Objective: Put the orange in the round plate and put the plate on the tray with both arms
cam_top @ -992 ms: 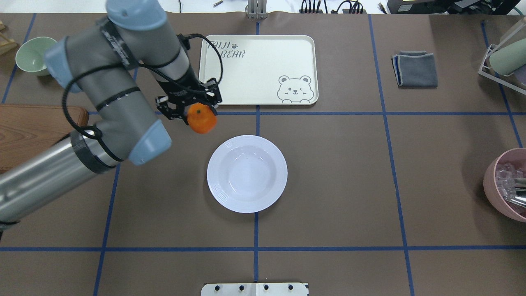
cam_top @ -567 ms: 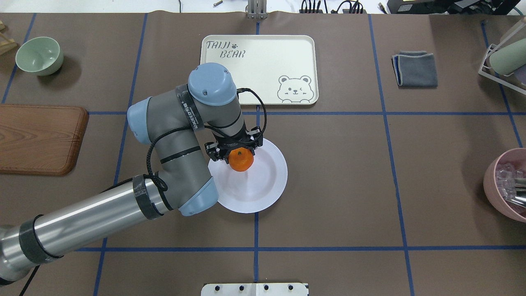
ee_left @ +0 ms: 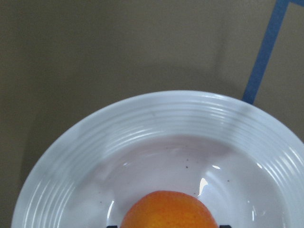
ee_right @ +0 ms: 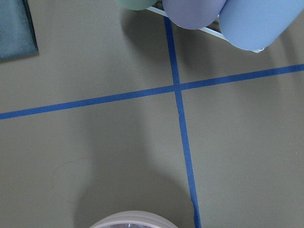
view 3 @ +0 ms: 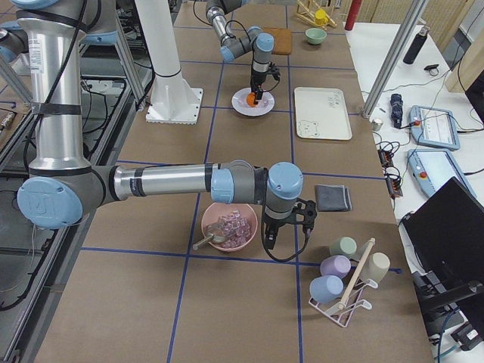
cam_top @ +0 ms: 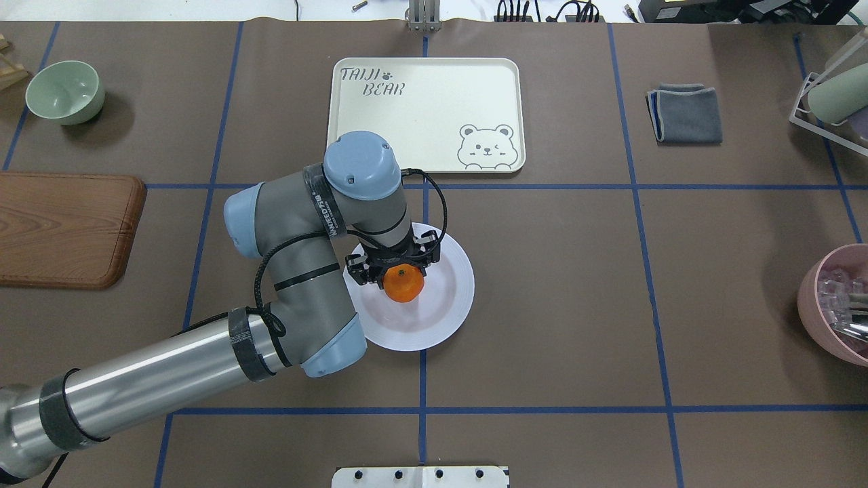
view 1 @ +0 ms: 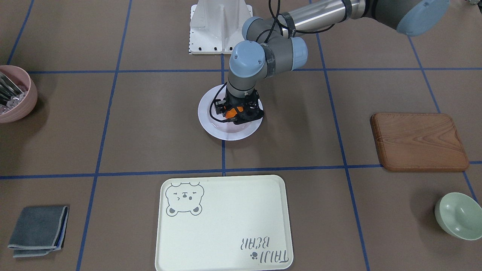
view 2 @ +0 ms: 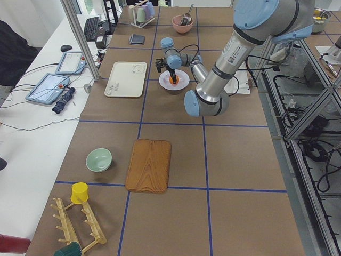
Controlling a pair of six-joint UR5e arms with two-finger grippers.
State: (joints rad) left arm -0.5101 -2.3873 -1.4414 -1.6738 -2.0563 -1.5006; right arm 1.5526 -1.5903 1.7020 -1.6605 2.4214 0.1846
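The orange (cam_top: 405, 283) is held low over the middle of the white round plate (cam_top: 454, 285), with my left gripper (cam_top: 401, 274) starting to open around it from above. From the front the orange (view 1: 230, 111) shows between black fingers, inside the plate (view 1: 226, 133). In the left wrist view the orange (ee_left: 168, 211) sits just above the plate's hollow (ee_left: 156, 123); whether it touches I cannot tell. The cream bear tray (cam_top: 427, 115) lies bare beyond the plate. My right gripper (view 3: 290, 231) hangs far off beside the pink bowl, and it is open.
A brown wooden board (cam_top: 64, 230) and a pale green bowl (cam_top: 66, 91) lie at the left. A folded grey cloth (cam_top: 685, 113), a cup rack (cam_top: 834, 95) and a pink bowl (cam_top: 837, 305) of utensils stand at the right.
My left arm carried the orange from near the tray's front left corner to over the plate, then moved it a little nearer the plate's middle.
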